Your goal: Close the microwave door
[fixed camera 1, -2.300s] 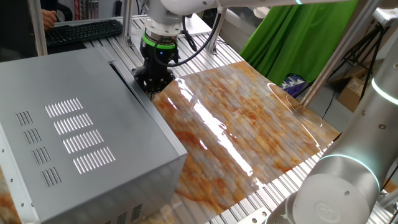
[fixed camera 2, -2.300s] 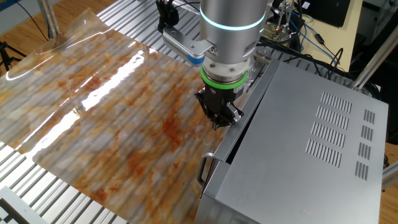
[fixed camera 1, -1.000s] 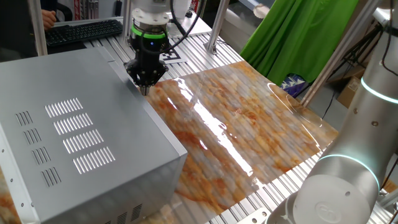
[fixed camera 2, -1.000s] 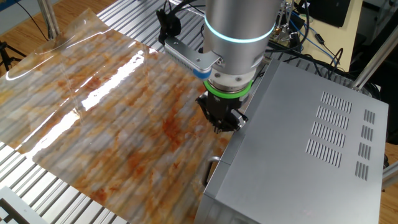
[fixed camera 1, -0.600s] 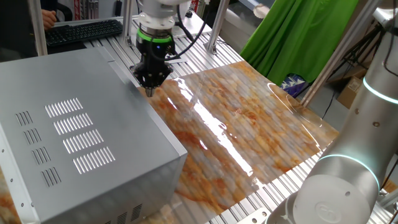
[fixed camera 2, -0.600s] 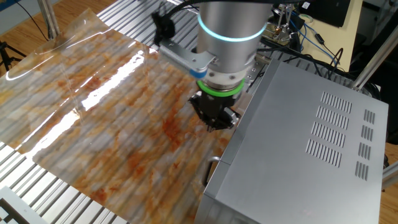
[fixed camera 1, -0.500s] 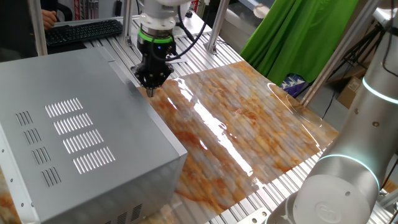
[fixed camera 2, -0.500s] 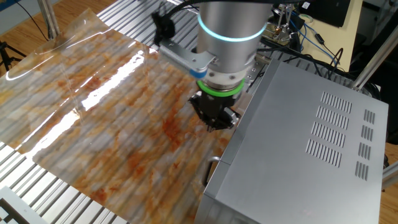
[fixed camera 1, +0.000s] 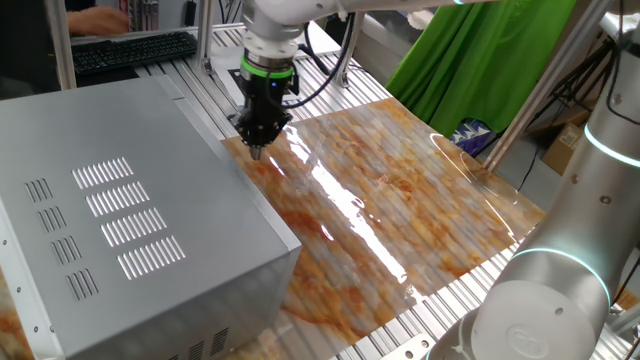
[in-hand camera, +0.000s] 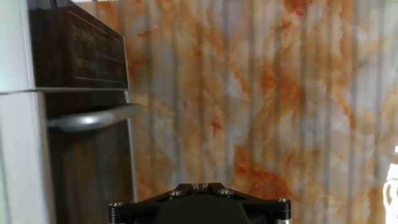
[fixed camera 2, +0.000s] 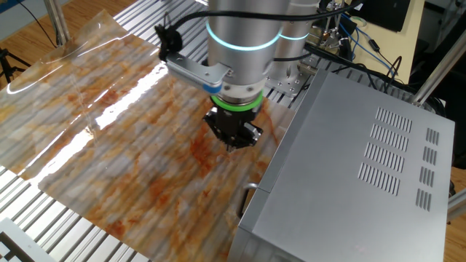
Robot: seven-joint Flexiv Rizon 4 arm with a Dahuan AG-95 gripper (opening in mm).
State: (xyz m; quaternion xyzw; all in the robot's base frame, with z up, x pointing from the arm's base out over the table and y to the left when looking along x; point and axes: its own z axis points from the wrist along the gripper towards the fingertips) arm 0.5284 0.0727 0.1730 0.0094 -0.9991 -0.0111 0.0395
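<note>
The microwave [fixed camera 1: 120, 200] is a big silver-grey box with vent slots on top; it also fills the right of the other fixed view [fixed camera 2: 349, 167]. The microwave door [in-hand camera: 87, 162] has a dark front and a silver handle [in-hand camera: 93, 117], and it lies flush with the casing. The handle also shows in the other fixed view [fixed camera 2: 246, 198]. My gripper [fixed camera 1: 256, 150] hangs over the orange mat, a short way off the door front, touching nothing. It is shut and empty, seen also in the other fixed view [fixed camera 2: 231, 148] and the hand view [in-hand camera: 199, 186].
An orange marbled mat [fixed camera 1: 400, 200] covers the slotted table in front of the microwave. A keyboard [fixed camera 1: 135, 50] lies at the back left, with a person's hand [fixed camera 1: 100, 15] above it. Green cloth [fixed camera 1: 470, 60] hangs at the back right. The lower part of my arm [fixed camera 1: 560, 290] stands at the front right.
The door was slightly ajar with the gripper against it, then closed flush. Since then the gripper has drawn away from the door, out over the mat.
</note>
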